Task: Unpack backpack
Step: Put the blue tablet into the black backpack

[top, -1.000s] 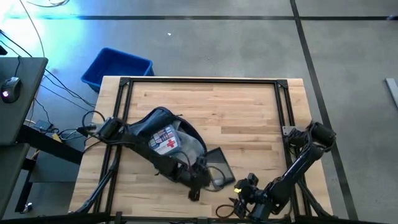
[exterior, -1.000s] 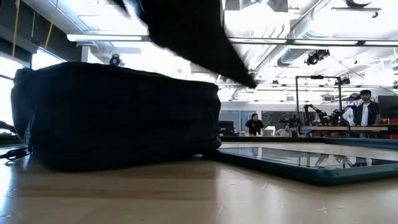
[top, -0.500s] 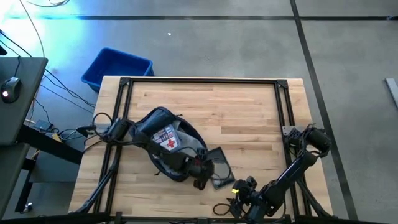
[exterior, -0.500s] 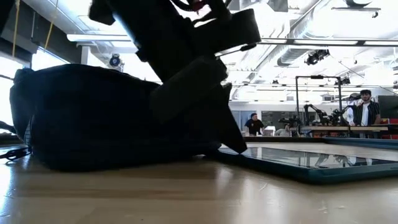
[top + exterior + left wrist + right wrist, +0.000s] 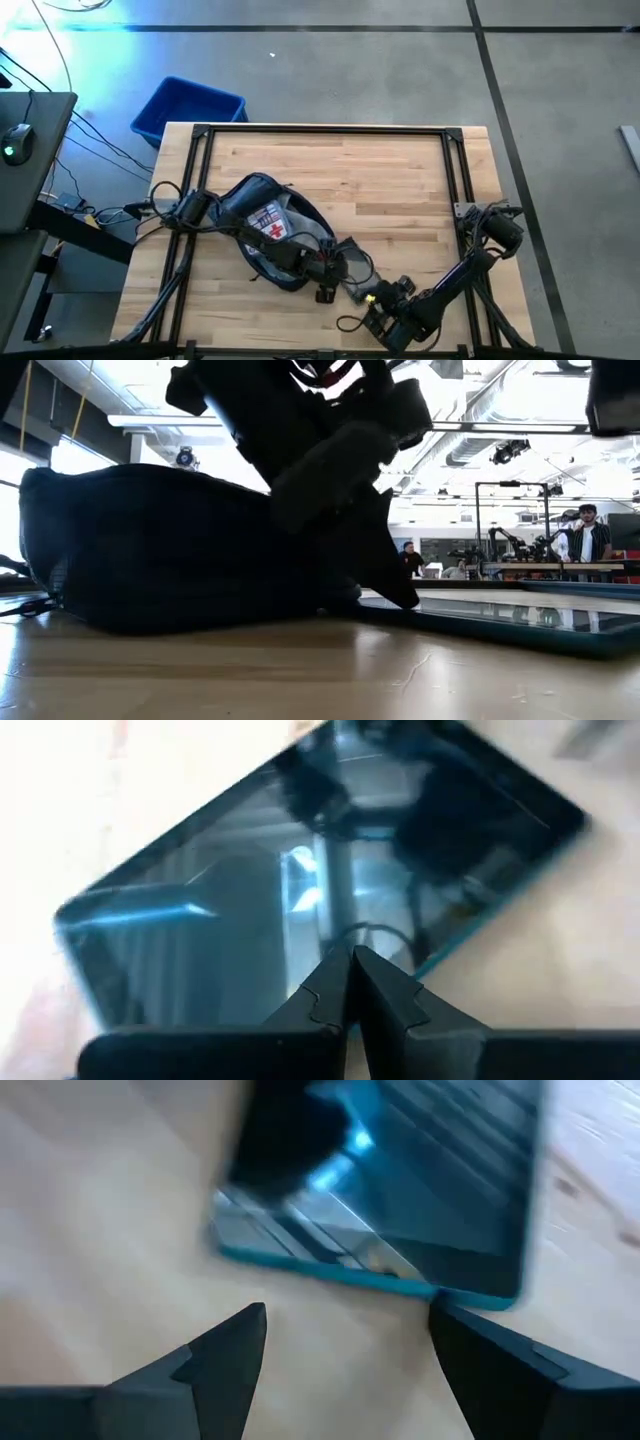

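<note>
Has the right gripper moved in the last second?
Yes. In the high view the right gripper has crept away from the table's near edge, toward the tablet beside the backpack, its fingers open.

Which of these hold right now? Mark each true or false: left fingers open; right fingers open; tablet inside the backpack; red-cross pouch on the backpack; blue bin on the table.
1. Left gripper fingers are open. False: shut, tips together over the tablet.
2. Right gripper fingers are open. True, spread before the tablet's edge.
3. The tablet is inside the backpack. False: it lies flat on the table beside it.
4. A red-cross pouch shows at the backpack. True.
5. The blue bin stands on the table. False: it stands on the floor, off the far left corner.
</note>
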